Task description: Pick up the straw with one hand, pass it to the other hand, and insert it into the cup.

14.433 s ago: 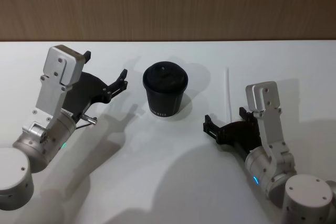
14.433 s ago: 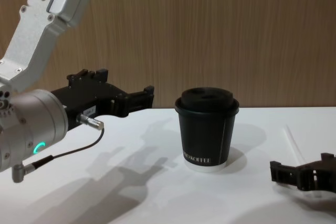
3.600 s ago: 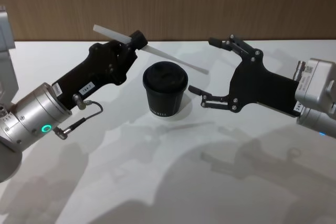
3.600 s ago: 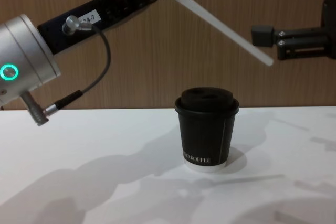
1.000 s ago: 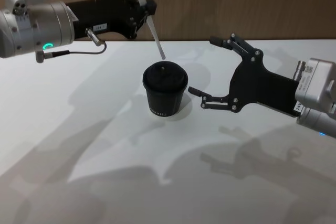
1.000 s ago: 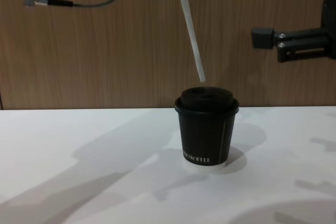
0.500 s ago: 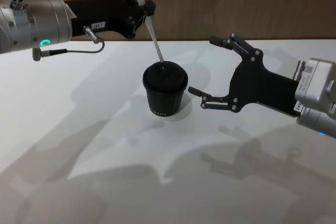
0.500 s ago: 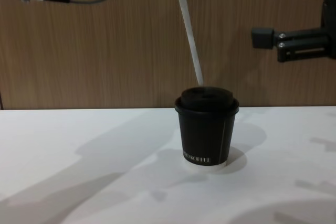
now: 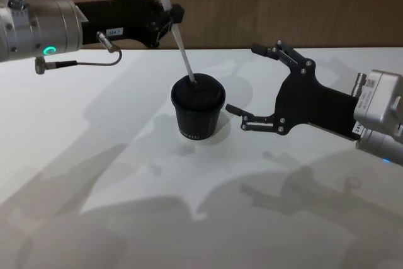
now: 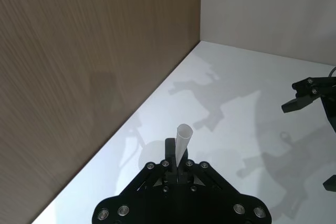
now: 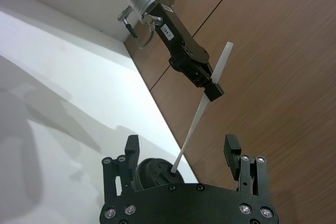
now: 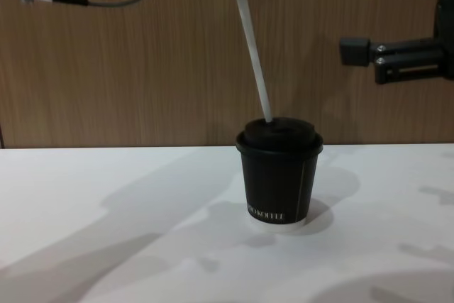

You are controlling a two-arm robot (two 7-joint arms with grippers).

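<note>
Head view: cup (image 9: pixel 198 110) stands upright on white table (image 9: pixel 126 174), lid on. Straw (image 9: pixel 175 33) tilted, lower tip touches lid top; whether tip enters hole, cannot tell. Left gripper (image 9: pixel 169 16) clamps straw near upper end, above cup. Right gripper (image 9: pixel 253 86) hovers beside cup, fingers wide apart, empty.

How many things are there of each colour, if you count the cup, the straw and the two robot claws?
Black: 3, the cup, the left claw and the right claw.
White: 1, the straw, held by the left claw with its tip at the cup's lid.
Total: 4.
</note>
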